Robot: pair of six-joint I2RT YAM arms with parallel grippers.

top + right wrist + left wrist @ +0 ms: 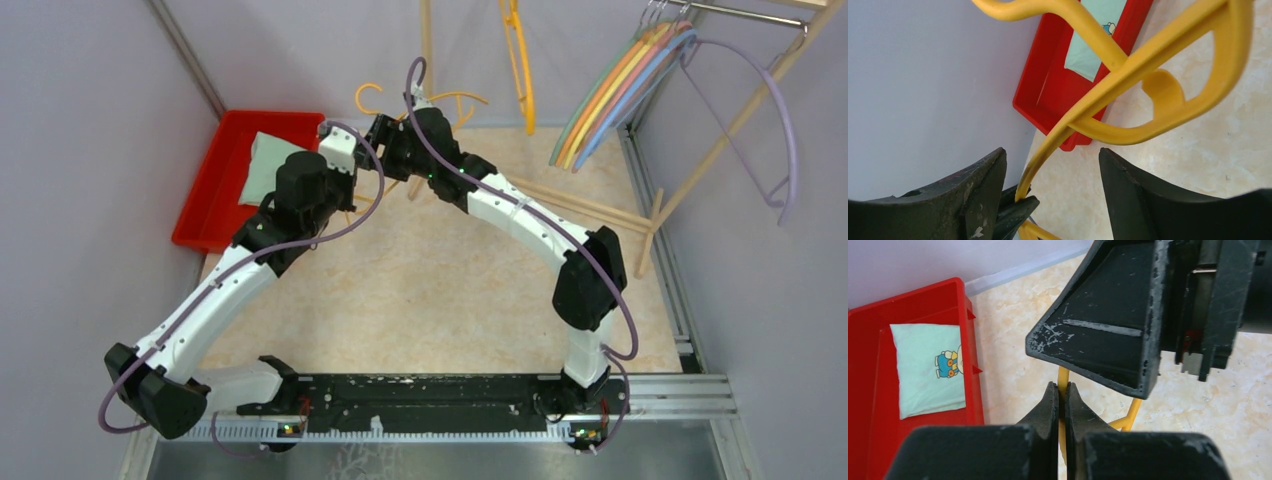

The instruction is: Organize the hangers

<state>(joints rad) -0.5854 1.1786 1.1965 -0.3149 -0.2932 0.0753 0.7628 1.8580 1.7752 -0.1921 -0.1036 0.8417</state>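
Observation:
A yellow-orange hanger (455, 97) is held up at the back of the table, its hook to the left. My left gripper (362, 165) is shut on its thin bar, as the left wrist view (1063, 390) shows, with the hanger (1132, 412) running on beyond. My right gripper (380, 135) is open in the right wrist view (1052, 152). The hanger (1148, 57) passes between its jaws without touching either. The left gripper's fingertips (1020, 207) pinch the bar just below. Several coloured hangers (615, 90) hang on the rack at the back right.
A red bin (215, 190) holding a pale green cloth (262, 165) stands at the back left. A yellow hanger (522, 70) hangs at the back middle. A lavender hanger (785, 130) hangs off the wooden rack (720, 140), whose poles (585, 205) lie on the table.

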